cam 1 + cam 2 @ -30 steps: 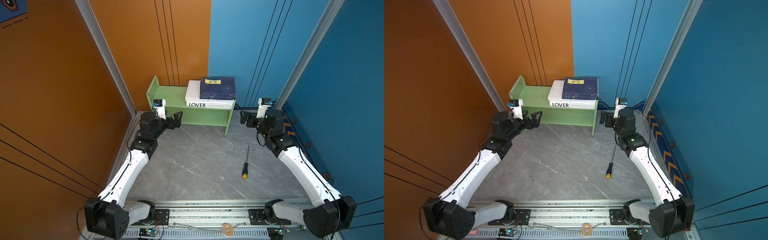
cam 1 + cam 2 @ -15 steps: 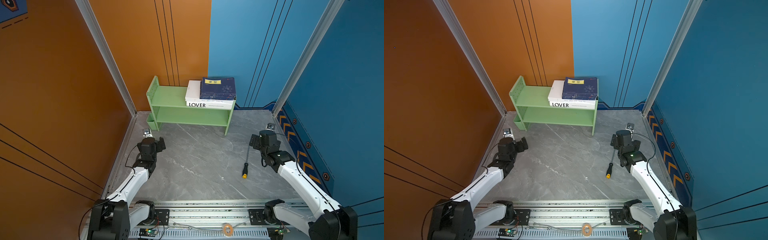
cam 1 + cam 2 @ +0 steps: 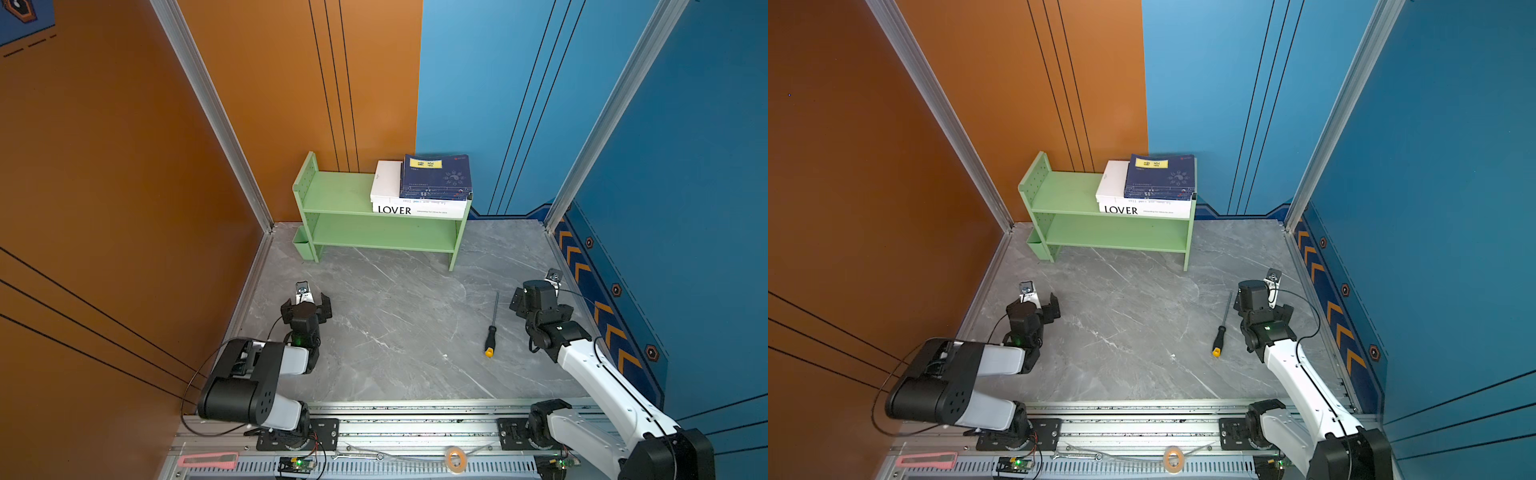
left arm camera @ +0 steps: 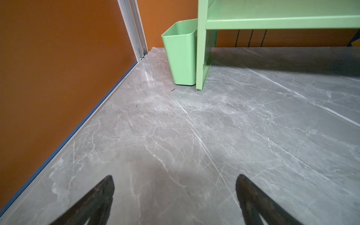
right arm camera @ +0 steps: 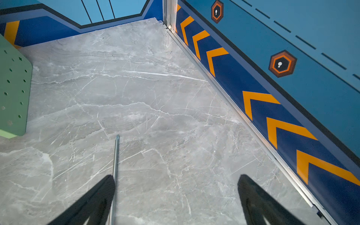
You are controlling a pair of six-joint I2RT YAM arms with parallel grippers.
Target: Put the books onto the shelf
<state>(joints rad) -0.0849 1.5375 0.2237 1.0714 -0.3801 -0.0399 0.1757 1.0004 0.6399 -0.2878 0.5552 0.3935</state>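
Screwdriver [image 3: 493, 322] flat on marbled grey desk [image 3: 395, 340], yellow end nearest; small green bin [image 3: 302, 248] upright in far corner.

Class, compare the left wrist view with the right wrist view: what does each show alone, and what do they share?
Only the left wrist view: the small green bin beside the shelf leg, and the orange wall. Only the right wrist view: the screwdriver shaft and the chevron-striped blue wall. Both: grey marble floor, part of the green shelf, and open, empty jaws.
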